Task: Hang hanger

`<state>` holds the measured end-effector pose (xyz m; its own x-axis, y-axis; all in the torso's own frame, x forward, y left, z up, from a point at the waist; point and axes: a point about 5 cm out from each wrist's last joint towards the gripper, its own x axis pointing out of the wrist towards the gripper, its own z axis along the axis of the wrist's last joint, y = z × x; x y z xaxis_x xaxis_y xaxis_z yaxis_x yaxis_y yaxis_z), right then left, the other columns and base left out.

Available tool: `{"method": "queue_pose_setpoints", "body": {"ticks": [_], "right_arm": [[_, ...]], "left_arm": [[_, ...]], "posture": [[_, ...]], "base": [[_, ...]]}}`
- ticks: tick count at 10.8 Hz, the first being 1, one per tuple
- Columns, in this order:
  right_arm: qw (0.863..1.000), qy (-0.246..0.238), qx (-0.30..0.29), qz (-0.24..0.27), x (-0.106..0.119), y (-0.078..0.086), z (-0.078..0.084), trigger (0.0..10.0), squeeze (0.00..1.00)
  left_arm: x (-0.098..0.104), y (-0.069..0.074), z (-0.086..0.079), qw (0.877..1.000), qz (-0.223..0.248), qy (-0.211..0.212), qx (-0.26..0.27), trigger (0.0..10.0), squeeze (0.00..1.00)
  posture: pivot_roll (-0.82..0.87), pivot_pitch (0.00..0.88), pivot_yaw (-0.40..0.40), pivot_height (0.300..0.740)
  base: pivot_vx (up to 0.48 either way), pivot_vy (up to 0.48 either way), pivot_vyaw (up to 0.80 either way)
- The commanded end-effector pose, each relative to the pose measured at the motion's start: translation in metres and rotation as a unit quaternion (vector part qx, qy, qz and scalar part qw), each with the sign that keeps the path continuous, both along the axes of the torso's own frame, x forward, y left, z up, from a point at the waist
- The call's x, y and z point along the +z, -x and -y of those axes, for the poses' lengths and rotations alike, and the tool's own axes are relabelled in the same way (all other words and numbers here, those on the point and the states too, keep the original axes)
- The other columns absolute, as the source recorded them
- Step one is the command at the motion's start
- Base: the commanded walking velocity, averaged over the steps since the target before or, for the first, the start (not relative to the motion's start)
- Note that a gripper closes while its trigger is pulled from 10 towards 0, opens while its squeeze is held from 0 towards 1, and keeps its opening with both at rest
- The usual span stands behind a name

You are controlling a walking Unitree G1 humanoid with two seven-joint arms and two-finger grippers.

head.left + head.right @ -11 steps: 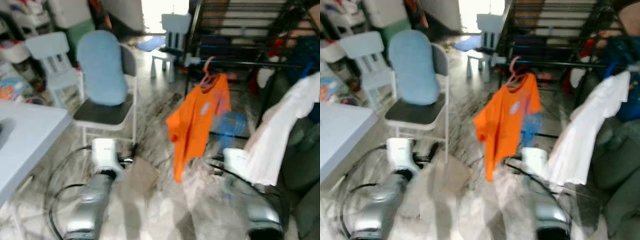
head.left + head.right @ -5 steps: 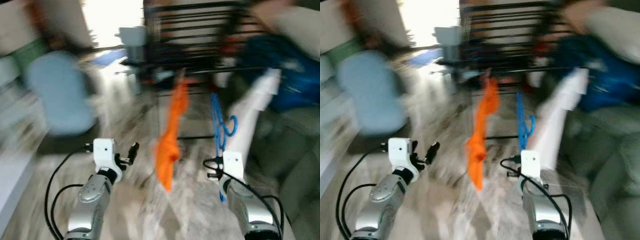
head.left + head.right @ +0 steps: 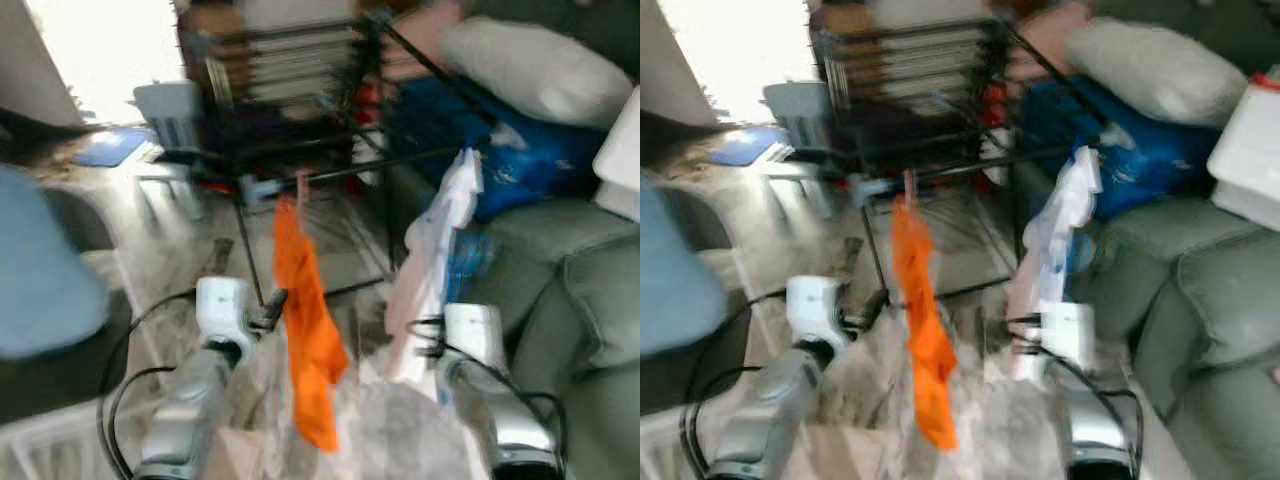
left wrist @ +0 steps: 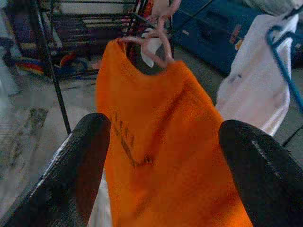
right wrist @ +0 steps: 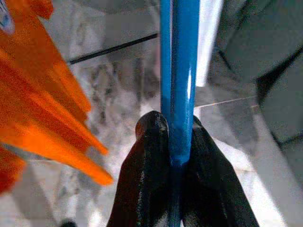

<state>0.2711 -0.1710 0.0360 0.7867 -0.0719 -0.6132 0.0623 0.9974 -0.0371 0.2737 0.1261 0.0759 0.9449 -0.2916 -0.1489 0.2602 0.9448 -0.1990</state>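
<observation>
Head views, blurred: camera has swung right since a second ago, so the drying rack point(image 3: 300, 170), orange shirt point(image 3: 305, 320) and sofa point(image 3: 1200, 290) now sit ahead; robot is closing on the rail.
Left wrist: left claw point(image 4: 165, 156) fingers apart, empty, facing the shirt.
Right wrist: right claw point(image 5: 177, 151) clamped on the blue hanger point(image 5: 180, 71), not yet hung.

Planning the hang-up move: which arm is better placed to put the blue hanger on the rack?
Right. The right gripper is shut on the blue hanger, beside the black rack. The left gripper is open, facing the orange shirt.
</observation>
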Motion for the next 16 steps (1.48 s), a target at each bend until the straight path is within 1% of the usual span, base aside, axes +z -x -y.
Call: {"method": "queue_pose_setpoints", "body": {"ticks": [1, 2, 3, 5, 7, 8, 9, 10, 12, 14, 15, 16], "right_arm": [[1.000, 0.001, 0.001, 0.005, 0.005, -0.003, 0.005, 10.0, 0.00], [1.000, -0.010, 0.025, -0.005, 0.004, -0.001, -0.001, 10.0, 0.00], [1.000, -0.007, 0.028, -0.003, 0.004, -0.002, -0.002, 10.0, 0.00], [0.998, -0.005, 0.066, -0.005, 0.006, -0.005, -0.003, 10.0, 0.00], [0.988, 0.002, 0.151, -0.009, 0.011, -0.009, -0.008, 10.0, 0.00], [0.984, 0.004, 0.176, -0.009, 0.013, -0.011, -0.010, 10.0, 0.00], [0.980, 0.005, 0.199, -0.011, 0.016, -0.015, -0.011, 10.0, 0.00], [0.980, 0.010, 0.201, -0.004, 0.022, -0.022, -0.009, 10.0, 0.00], [0.976, 0.011, 0.216, 0.011, 0.033, -0.029, -0.009, 10.0, 0.00], [0.973, 0.015, 0.232, 0.003, 0.032, -0.032, -0.010, 10.0, 0.00], [0.970, 0.006, 0.241, 0.003, 0.037, -0.037, -0.016, 10.0, 0.00], [0.974, -0.048, 0.223, 0.001, 0.047, -0.046, -0.024, 10.0, 0.00]], "left_arm": [[0.003, -0.001, 0.006, 1.000, 0.003, 0.002, -0.007, 10.0, 0.00], [0.003, -0.001, 0.007, 1.000, 0.002, 0.001, -0.008, 10.0, 0.00], [0.003, -0.001, 0.008, 1.000, 0.002, 0.001, -0.009, 10.0, 0.00], [0.003, -0.001, 0.008, 1.000, 0.002, 0.001, -0.010, 10.0, 0.00], [0.003, -0.001, 0.008, 1.000, 0.001, 0.001, -0.009, 10.0, 0.00], [0.003, -0.001, 0.009, 1.000, 0.001, 0.003, -0.010, 10.0, 0.00], [0.006, -0.001, 0.008, 1.000, 0.012, 0.002, -0.005, 10.0, 0.00], [0.007, -0.001, 0.008, 1.000, 0.012, 0.006, -0.004, 10.0, 0.00], [0.006, -0.001, 0.008, 1.000, 0.011, 0.005, -0.003, 10.0, 0.00], [0.006, -0.002, 0.008, 1.000, 0.009, 0.003, -0.005, 10.0, 0.00], [0.006, -0.003, 0.009, 1.000, 0.009, 0.002, -0.006, 10.0, 0.00], [0.005, -0.004, 0.009, 1.000, 0.007, 0.000, -0.005, 10.0, 0.00]], "posture": [[-0.17, 0.000, 0.069, 0.740], [-0.17, 0.000, 0.070, 0.740], [-0.17, 0.000, 0.069, 0.740], [-0.17, 0.000, 0.068, 0.740], [-0.17, 0.000, 0.068, 0.740], [-0.17, 0.000, 0.068, 0.740], [-0.17, 0.000, 0.068, 0.740], [-0.16, 0.000, 0.067, 0.740], [-0.16, 0.000, 0.068, 0.740], [-0.16, 0.000, 0.071, 0.740], [-0.16, 0.000, 0.071, 0.740], [-0.16, 0.000, 0.067, 0.740]], "base": [[0.442, 0.000, 0.00], [0.428, 0.000, 0.00], [0.428, 0.000, 0.00], [0.424, 0.000, 0.00], [0.407, 0.255, 0.00], [0.345, 0.281, 0.00], [0.000, 0.000, 0.00], [0.000, 0.000, 0.00], [0.000, 0.000, 0.00], [0.000, 0.000, 0.00], [0.000, 0.000, 0.00], [0.000, 0.000, 0.00]]}}
